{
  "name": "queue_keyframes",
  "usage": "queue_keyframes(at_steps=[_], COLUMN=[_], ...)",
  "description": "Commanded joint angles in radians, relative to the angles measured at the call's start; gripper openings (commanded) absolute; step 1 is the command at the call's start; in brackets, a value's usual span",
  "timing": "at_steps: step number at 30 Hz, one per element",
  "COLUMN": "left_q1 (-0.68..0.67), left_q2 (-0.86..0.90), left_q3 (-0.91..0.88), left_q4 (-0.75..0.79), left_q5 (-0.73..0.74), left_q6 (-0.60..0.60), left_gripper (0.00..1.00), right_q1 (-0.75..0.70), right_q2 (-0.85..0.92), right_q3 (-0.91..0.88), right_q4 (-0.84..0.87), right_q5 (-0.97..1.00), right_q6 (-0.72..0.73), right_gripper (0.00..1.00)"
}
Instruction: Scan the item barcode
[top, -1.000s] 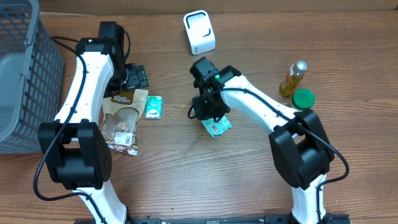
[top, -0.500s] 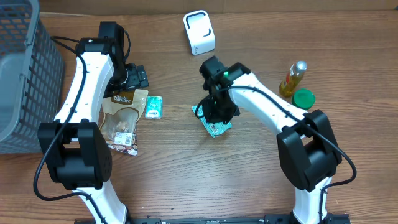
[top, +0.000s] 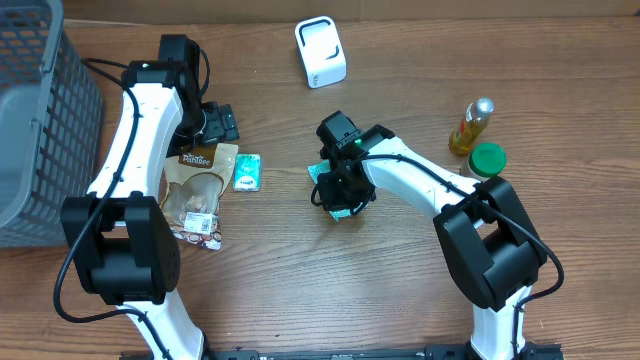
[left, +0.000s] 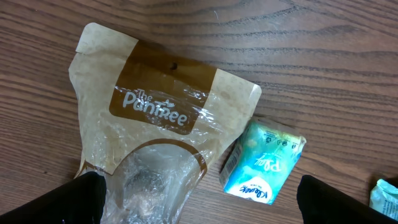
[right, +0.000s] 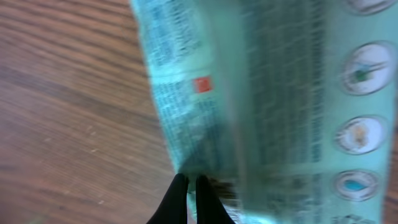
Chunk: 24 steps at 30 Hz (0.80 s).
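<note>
Surface: brown wood-grain bench (top: 300, 290), seen from above, both arms over it.

Right hand (right: 191, 190): fingertips pressed together, pinching the lower edge of a teal packet (right: 267, 93). The packet fills the wrist view, its print blurred, so no barcode can be read there. From above, this hand sits mid-bench with the packet under it, on or just off the wood; which one, I cannot tell.

Left hand (left: 199, 202): spread wide, holding nothing, hovering over a brown pouch (left: 155, 124). A small tissue pack (left: 261, 165) lies just beside the pouch.

Scanner (top: 320, 52): white, at the far edge, well apart from the packet.

Risks (judgement):
- The grip is on a thin edge only, so the packet may slip or swivel when carried.
- The film is soft, so it may fold over the code.
- The barcode side is unknown, so it may be shown to the scanner facing the wrong way.

Containers:
- Grey mesh basket (top: 40, 120), far left, partly out of frame; no contents made out in the part shown.
- Bottle (top: 472, 125), right side, holds yellowish liquid, cap on.
- Green round lid (top: 488, 158) just beside the bottle; what lies under it is hidden.
- The pouch has a clear window showing pale lumps, not identifiable
</note>
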Motion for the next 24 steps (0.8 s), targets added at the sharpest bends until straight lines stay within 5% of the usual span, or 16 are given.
queue_keyframes(at_steps=[1, 12, 17, 18, 19, 24], left_q1=[-0.002, -0.002, -0.002, -0.002, -0.002, -0.002], left_q2=[-0.023, -0.023, -0.023, -0.023, -0.023, -0.023], left_q3=[0.021, 0.021, 0.021, 0.021, 0.021, 0.021], left_q4=[0.001, 0.001, 0.001, 0.001, 0.001, 0.001], left_q5=[0.008, 0.008, 0.008, 0.008, 0.008, 0.008], left_q6=[-0.005, -0.006, -0.005, -0.006, -0.006, -0.006], left_gripper=[1.0, 1.0, 1.0, 1.0, 0.99, 1.0], right_q1=[-0.009, -0.166, -0.241, -0.247, -0.253, -0.26], right_q2=[-0.027, -0.034, -0.034, -0.034, -0.034, -0.034], right_q3=[0.068, 0.153, 0.153, 0.153, 0.153, 0.153], right_q4=[-0.017, -0.028, -0.044, -0.047, -0.046, -0.006], right_q5=[-0.062, 0.121, 0.124, 0.124, 0.124, 0.125], right_q6=[0.008, 0.06, 0.098, 0.098, 0.098, 0.097], right_gripper=[0.04, 0.04, 0.32, 0.59, 1.0, 1.0])
